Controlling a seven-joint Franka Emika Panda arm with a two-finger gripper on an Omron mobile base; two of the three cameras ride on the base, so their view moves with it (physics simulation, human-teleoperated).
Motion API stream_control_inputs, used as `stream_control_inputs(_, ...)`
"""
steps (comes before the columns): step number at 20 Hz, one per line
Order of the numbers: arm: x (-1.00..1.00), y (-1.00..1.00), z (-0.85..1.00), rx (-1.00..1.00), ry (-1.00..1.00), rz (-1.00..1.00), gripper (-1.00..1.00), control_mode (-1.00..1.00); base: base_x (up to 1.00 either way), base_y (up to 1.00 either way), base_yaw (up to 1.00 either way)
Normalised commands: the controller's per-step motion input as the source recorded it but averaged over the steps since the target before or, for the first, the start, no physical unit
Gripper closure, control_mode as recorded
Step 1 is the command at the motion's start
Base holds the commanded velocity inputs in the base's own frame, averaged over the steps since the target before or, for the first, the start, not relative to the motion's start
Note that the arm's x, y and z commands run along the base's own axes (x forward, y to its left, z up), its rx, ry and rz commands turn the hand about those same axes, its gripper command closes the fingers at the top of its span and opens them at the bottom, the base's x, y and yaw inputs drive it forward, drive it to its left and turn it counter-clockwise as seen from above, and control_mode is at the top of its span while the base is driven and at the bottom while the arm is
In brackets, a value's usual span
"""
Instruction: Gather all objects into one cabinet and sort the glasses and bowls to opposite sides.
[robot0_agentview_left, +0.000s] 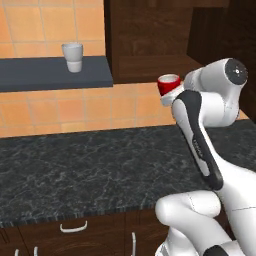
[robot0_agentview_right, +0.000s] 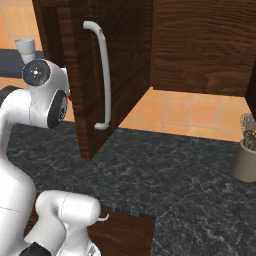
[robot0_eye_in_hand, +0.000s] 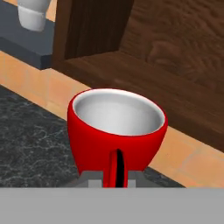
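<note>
A red cup (robot0_eye_in_hand: 117, 131) with a white inside hangs in the air, and my gripper (robot0_eye_in_hand: 116, 178) is shut on its thin handle. It hovers just before the open dark wood cabinet (robot0_agentview_left: 150, 35), a little below and in front of the thick shelf board (robot0_eye_in_hand: 144, 83). In the left base view the red cup (robot0_agentview_left: 169, 84) shows just left of my wrist. A pale grey cup (robot0_agentview_left: 73, 56) stands upright on the flat dark-grey slab shelf (robot0_agentview_left: 55, 72) left of the cabinet. The cabinet door (robot0_agentview_right: 115, 65) with its curved white handle (robot0_agentview_right: 102, 75) stands open.
A black speckled counter (robot0_agentview_left: 90, 160) runs under the cabinet, with orange tiles behind it. A beige utensil holder (robot0_agentview_right: 246, 160) with metal utensils stands at the counter's far right. Drawers with white handles (robot0_agentview_left: 73, 227) sit below the counter edge.
</note>
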Motion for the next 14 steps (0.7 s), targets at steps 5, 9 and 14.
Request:
stream_control_inputs(5,-1.00,0.25,-0.43,0.02,0.00,-0.15,1.00,-1.00,0.00,0.00,0.00)
stream_control_inputs(9,-1.00,0.08,-0.35,0.09,0.04,-0.20,1.00,-1.00,0.00,0.00,0.00)
stream_control_inputs(14,-0.92,-0.09,-0.34,0.21,0.24,-0.16,1.00,-1.00,0.00,0.00,0.00)
